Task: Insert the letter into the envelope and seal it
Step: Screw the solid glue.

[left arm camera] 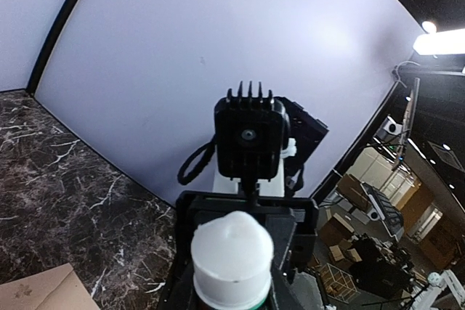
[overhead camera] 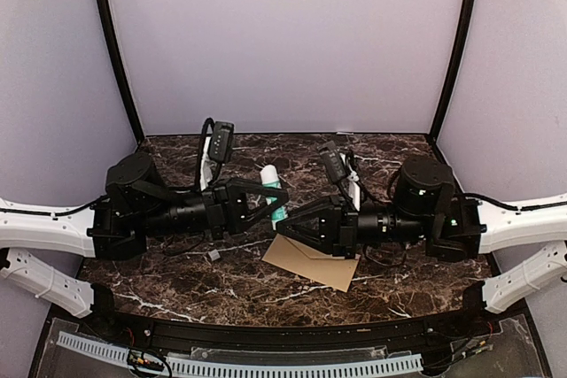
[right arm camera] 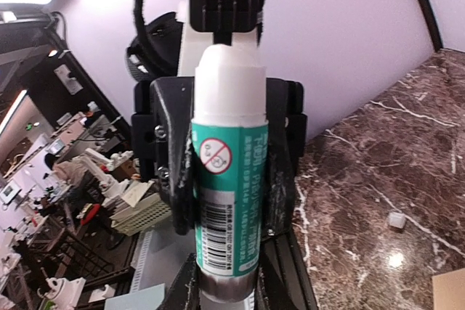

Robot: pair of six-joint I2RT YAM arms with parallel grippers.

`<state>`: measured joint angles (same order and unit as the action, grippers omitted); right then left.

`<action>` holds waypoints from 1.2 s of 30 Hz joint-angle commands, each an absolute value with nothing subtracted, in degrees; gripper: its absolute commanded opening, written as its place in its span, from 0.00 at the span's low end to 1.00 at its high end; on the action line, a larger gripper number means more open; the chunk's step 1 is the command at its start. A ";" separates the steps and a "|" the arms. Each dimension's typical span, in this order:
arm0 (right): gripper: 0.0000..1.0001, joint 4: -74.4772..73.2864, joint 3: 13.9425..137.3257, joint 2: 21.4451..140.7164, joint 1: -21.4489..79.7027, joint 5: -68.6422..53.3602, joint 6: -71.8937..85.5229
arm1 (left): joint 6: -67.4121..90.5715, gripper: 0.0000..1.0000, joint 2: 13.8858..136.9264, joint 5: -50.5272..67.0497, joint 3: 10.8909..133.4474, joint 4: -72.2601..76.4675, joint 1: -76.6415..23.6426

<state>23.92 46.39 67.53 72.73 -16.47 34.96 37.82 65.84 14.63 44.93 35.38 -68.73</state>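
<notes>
- Low in the middle of the overhead view, the envelope [overhead camera: 306,263] lies flat on the marble table [overhead camera: 177,289]; the letter is out of sight, presumably inside it.
- Just above it in frame, my left gripper [overhead camera: 268,198] is clamped on a capped glue stick [overhead camera: 273,183], which I judge is being readied for gluing the flap.
- My right gripper [overhead camera: 288,217] closely flanks the stick's base; it is gripping the stick too.

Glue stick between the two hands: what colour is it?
The glue stick is teal green with a white end, clearest in the right wrist view.
</notes>
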 commanded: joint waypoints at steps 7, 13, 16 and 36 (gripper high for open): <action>0.05 -3.64 63.16 76.40 73.11 9.68 27.79 | 37.88 0.00 70.81 -2.59 49.62 17.87 -70.14; 0.05 -10.42 70.27 84.04 73.66 18.54 27.79 | 41.68 0.00 73.39 -6.01 49.42 17.41 -70.14; 0.05 -12.11 72.41 86.58 74.20 21.32 28.59 | 43.91 0.00 74.58 -6.58 49.00 17.66 -70.14; 0.71 9.26 49.88 64.28 72.84 -2.20 29.83 | 42.53 0.00 68.96 3.23 47.27 24.02 -66.82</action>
